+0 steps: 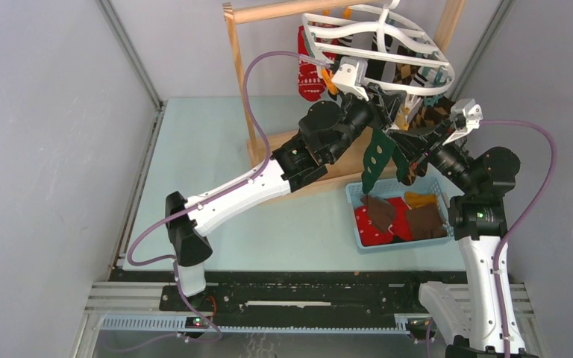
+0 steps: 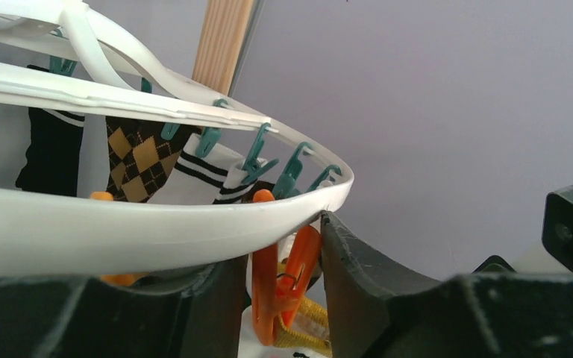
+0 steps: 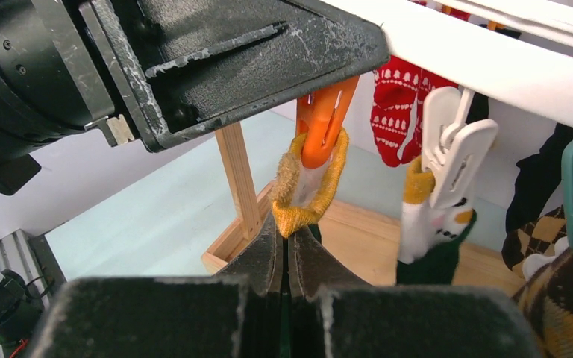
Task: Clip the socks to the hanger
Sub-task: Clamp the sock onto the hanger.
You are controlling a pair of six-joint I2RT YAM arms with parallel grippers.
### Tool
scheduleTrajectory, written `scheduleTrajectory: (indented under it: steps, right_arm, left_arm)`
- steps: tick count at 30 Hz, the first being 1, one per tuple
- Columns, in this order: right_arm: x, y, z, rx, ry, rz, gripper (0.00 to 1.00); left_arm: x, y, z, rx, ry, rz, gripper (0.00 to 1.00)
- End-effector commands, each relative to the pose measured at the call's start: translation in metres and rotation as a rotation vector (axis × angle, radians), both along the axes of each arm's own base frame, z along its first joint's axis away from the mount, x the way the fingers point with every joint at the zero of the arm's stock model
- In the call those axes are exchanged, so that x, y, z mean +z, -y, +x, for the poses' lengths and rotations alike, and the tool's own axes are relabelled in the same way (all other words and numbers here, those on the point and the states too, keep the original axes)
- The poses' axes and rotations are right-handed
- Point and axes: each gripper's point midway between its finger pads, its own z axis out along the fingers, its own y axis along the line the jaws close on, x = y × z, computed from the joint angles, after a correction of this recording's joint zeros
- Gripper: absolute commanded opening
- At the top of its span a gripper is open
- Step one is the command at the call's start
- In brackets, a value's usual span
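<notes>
The white hanger (image 1: 388, 33) hangs from the wooden rack with several socks clipped to its rim (image 2: 157, 231). An orange clip (image 2: 287, 276) bites the yellow cuff (image 3: 307, 212) of a dark green sock (image 1: 377, 156). My left gripper (image 2: 283, 294) straddles this clip; its right finger touches a clip handle and a thin gap shows on the left. My right gripper (image 3: 286, 250) is shut on the sock just below the cuff, under the clip (image 3: 321, 127). In the top view the left gripper (image 1: 379, 104) and the right gripper (image 1: 410, 149) meet under the hanger.
A wooden rack (image 1: 242, 82) carries the hanger. A blue basket (image 1: 352, 195) at the right front holds red (image 1: 369, 231) and brown (image 1: 424, 220) socks. A red patterned sock (image 3: 395, 112), an argyle sock (image 2: 138, 160) and a white clip (image 3: 451, 149) holding a white-and-green sock hang nearby.
</notes>
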Motion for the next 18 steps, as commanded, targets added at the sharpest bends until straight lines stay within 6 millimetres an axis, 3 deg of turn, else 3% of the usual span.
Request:
scheduleTrajectory:
  steps: [1, 10, 18]
  right_arm:
    - [0.023, 0.001, -0.006, -0.018, 0.072, -0.012, 0.0]
    - [0.024, 0.002, -0.006, -0.019, 0.071, -0.006, 0.0]
    - [0.013, 0.002, -0.005, -0.023, 0.045, -0.033, 0.04]
  left_arm:
    - [0.03, -0.026, -0.001, 0.029, 0.014, -0.078, 0.47]
    - [0.033, -0.029, -0.005, 0.022, 0.011, -0.085, 0.64]
    - [0.014, -0.04, -0.02, -0.022, -0.018, -0.032, 0.82]
